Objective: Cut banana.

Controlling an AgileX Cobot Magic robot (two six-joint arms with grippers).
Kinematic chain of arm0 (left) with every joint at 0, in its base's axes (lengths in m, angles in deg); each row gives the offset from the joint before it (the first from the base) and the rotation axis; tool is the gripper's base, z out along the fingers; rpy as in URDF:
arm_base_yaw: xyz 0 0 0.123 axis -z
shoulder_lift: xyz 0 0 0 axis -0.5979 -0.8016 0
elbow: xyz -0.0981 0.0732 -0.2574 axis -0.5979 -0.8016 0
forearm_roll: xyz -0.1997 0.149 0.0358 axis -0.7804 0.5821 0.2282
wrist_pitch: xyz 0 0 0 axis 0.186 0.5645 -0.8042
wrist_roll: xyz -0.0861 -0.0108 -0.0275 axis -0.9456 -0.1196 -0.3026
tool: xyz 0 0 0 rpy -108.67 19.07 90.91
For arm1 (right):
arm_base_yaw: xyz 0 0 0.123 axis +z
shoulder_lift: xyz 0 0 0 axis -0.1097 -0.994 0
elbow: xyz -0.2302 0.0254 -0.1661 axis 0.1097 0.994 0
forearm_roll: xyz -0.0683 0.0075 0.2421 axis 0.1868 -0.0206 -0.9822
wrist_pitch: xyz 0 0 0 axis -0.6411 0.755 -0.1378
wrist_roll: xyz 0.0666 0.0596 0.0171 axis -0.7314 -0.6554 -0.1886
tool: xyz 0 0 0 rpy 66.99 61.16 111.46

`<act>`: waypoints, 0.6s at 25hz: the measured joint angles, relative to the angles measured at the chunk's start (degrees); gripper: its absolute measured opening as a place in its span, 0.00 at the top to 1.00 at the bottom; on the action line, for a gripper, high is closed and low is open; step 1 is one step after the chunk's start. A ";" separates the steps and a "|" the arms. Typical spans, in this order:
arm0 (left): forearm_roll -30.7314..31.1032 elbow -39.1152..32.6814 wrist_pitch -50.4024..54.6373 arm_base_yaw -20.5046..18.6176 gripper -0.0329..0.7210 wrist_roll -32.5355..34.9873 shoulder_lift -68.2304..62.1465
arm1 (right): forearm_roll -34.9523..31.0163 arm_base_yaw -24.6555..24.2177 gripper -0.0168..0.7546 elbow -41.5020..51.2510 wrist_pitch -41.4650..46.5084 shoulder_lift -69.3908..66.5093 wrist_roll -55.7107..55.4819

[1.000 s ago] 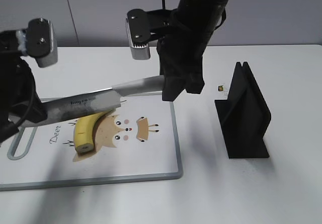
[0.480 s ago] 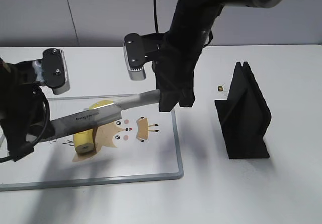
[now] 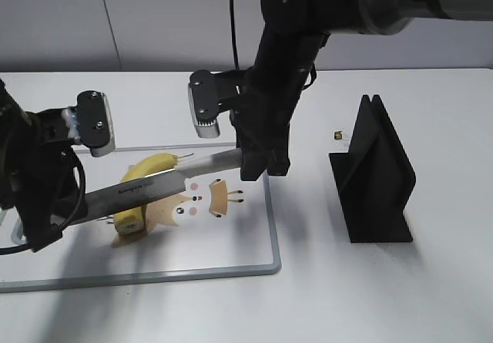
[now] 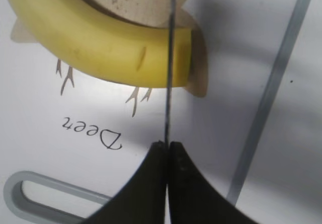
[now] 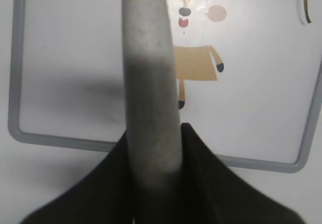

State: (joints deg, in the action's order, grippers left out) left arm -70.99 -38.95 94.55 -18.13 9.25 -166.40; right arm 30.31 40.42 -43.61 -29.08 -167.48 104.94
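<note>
1. Yellow and curved, the banana (image 3: 142, 185) lies on the cutting board (image 3: 231, 262), over the printed deer picture, with its flat-cut end toward the near left.
2. A knife (image 3: 146, 191) crosses the banana at a slant, blade toward the left, grey handle (image 3: 219, 159) toward the right.
3. Right arm: it comes down from the upper right, bends at the wrist, and its gripper (image 3: 258, 162) is clamped around the knife handle. In the right wrist view the 2 dark fingers (image 5: 201, 173) sit on either side of the handle (image 5: 151, 98).
4. Left arm: it stands at the left edge of the exterior view, wrist camera tilted up, and its gripper (image 3: 50, 220) is low over the board's left side. In the left wrist view its 2 fingertips (image 4: 151, 183) are pressed together on the thin edge of the blade (image 4: 168, 58), pinching it.
5. In that view the blade runs edge-on across the banana (image 4: 100, 48) near its cut end.
6. A black stand (image 3: 373, 177) sits upright on the white table (image 3: 385, 297), well right of the board.
</note>
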 joint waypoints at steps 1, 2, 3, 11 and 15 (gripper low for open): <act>0.00 0.00 -0.41 0.00 0.97 -0.08 -0.31 | 0.11 0.00 0.75 0.05 -0.43 -0.02 0.06; 0.00 0.00 -0.60 0.00 0.97 -0.07 -0.67 | 0.24 0.00 0.75 0.05 -0.61 -0.02 0.12; -0.06 0.00 -0.76 0.00 0.97 -0.07 -0.96 | 0.31 0.00 0.75 0.10 -0.67 -0.02 0.12; -0.12 0.00 -1.64 0.00 0.97 -0.24 -1.28 | 0.77 0.00 0.74 0.20 -2.41 -0.06 0.26; -0.06 0.00 -1.75 0.00 0.97 -0.29 -1.28 | 0.82 0.00 0.74 0.20 -2.52 -0.71 0.31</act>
State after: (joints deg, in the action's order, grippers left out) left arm -71.06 -38.95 92.80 -18.13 8.96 -167.68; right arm 31.13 40.42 -43.41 -31.60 -168.19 105.25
